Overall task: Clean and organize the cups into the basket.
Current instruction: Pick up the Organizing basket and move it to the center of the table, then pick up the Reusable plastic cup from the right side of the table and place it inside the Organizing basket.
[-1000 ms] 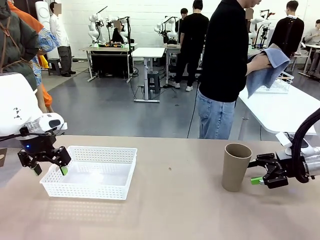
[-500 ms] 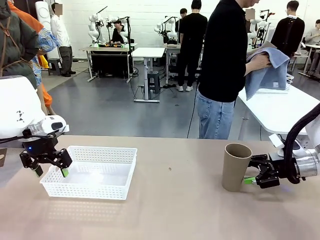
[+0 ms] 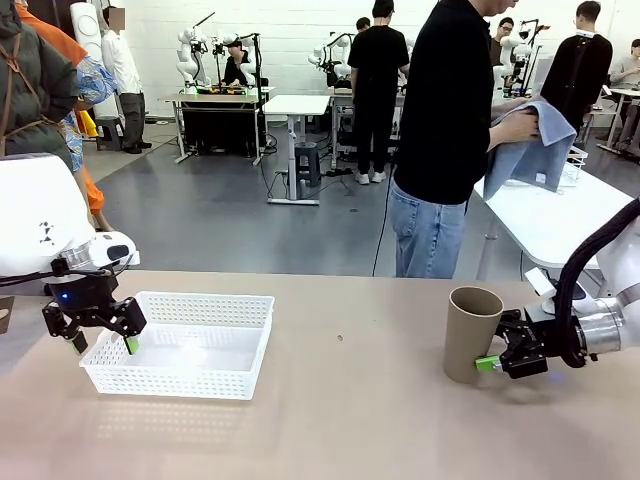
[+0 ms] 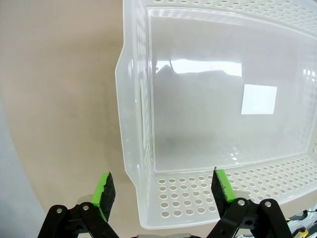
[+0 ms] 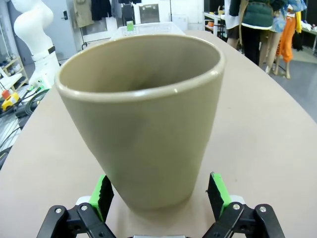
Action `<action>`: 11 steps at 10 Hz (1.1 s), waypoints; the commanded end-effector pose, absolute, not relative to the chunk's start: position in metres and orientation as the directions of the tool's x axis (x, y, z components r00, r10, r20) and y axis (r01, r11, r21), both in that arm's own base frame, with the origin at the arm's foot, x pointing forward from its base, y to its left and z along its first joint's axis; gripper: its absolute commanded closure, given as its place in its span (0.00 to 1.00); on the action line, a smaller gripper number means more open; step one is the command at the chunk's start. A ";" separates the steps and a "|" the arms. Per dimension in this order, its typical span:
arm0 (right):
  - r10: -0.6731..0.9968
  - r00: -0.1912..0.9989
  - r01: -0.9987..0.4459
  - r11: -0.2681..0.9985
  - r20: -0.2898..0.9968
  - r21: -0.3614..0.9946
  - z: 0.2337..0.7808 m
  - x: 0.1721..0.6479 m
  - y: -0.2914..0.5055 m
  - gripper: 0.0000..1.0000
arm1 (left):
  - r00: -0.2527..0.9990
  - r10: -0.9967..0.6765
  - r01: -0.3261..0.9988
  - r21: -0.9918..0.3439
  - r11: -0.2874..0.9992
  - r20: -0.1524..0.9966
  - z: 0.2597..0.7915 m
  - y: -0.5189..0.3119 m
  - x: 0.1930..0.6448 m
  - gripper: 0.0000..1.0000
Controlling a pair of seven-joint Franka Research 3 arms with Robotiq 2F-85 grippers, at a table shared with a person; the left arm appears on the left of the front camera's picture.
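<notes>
Left gripper (image 3: 103, 344), jaws wide, hangs astride the white basket's (image 3: 205, 299) left wall, while far to its right the upright tan cup (image 3: 472, 333) now sits between the wide-spread fingers of the right gripper (image 3: 492, 358), which was just short of it before.

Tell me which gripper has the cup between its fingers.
The right gripper: its open fingers flank the tan cup. The left gripper hovers at the basket corner.
</notes>
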State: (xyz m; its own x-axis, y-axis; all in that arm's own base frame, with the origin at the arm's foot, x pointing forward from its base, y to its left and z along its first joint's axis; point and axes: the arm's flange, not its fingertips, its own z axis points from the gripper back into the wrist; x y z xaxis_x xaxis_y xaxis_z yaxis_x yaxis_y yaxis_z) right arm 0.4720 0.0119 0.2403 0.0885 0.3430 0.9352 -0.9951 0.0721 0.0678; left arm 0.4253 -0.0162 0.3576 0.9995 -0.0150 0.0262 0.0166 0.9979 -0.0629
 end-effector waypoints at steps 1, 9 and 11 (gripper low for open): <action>0.317 0.070 -0.997 0.052 0.946 0.056 0.237 0.479 0.026 0.00 | 1.000 0.015 -0.014 -0.030 0.999 0.019 0.355 -0.017 0.435 0.00; 0.283 0.048 -0.999 -0.007 0.958 0.052 0.233 0.478 0.051 0.00 | 0.998 0.046 -0.045 0.024 0.999 -0.050 0.341 -0.015 0.440 0.00; 0.285 0.032 -0.998 -0.036 0.958 0.044 0.234 0.476 0.050 0.03 | 0.997 0.057 -0.056 0.024 0.998 -0.045 0.340 -0.015 0.439 0.00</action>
